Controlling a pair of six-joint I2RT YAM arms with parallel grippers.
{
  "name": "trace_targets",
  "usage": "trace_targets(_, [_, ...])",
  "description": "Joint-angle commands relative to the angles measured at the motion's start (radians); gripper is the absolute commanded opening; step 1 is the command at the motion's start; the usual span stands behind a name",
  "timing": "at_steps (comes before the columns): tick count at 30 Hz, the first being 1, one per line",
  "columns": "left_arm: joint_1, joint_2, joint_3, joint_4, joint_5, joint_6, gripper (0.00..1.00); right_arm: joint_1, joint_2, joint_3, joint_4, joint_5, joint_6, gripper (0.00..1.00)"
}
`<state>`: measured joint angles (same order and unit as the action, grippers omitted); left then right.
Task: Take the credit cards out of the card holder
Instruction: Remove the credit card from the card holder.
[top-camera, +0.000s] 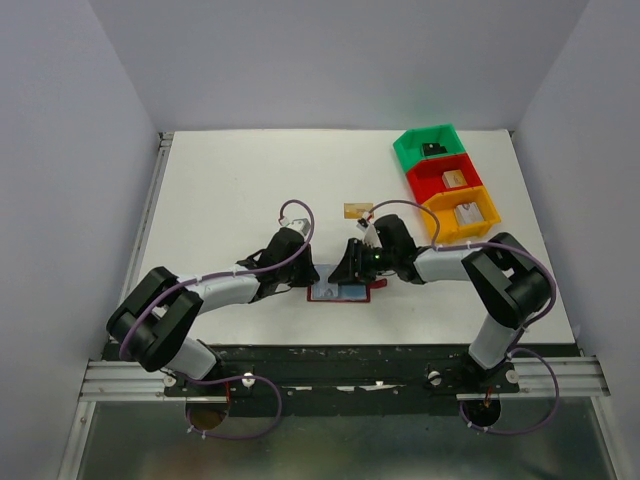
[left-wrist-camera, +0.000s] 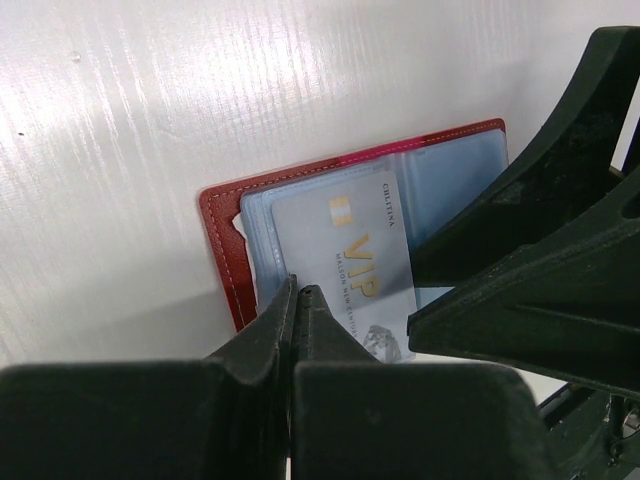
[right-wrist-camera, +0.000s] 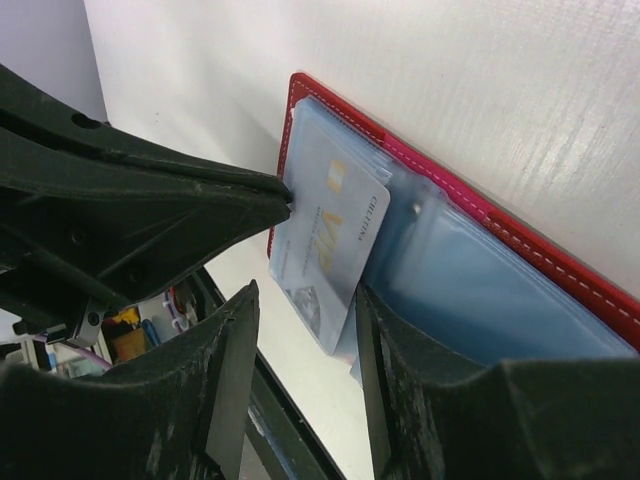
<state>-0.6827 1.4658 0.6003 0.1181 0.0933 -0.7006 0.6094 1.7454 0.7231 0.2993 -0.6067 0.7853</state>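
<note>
Card holder (top-camera: 345, 291) lies open on table (top-camera: 230, 190) nr front edge, btwn both arms; L gripper (left-wrist-camera: 300, 292) tips pressed together at its blue lining; R gripper (right-wrist-camera: 305, 330) jaws spread, not pinching, either side of silver-grey card (right-wrist-camera: 330, 225) sticking partly out of pocket; tan card (top-camera: 355, 211) lies apart, further back.

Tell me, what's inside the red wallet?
The open card holder shows blue plastic sleeves and one silver VIP card sticking partly out. Whether more cards sit under the sleeves is hidden.
</note>
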Motion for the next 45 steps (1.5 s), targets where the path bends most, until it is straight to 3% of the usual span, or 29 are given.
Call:
trace_targets(1, [-0.003,0.019,0.01,-0.012,-0.012,0.0,0.0,-0.002,0.011,-0.025,0.101,-0.053,0.034,0.5])
trace_targets(21, [-0.003,-0.108,-0.013,-0.058,-0.084,0.0,0.0,-0.022,0.057,-0.021,0.139,-0.082,0.054,0.52])
trace_targets(27, [-0.003,-0.067,0.004,-0.103,-0.122,-0.008,0.0,-0.02,0.063,-0.024,0.159,-0.088,0.063,0.52])
trace_targets(45, [-0.008,-0.004,0.0,-0.081,-0.064,-0.022,0.0,-0.022,0.098,-0.028,0.285,-0.136,0.146,0.52])
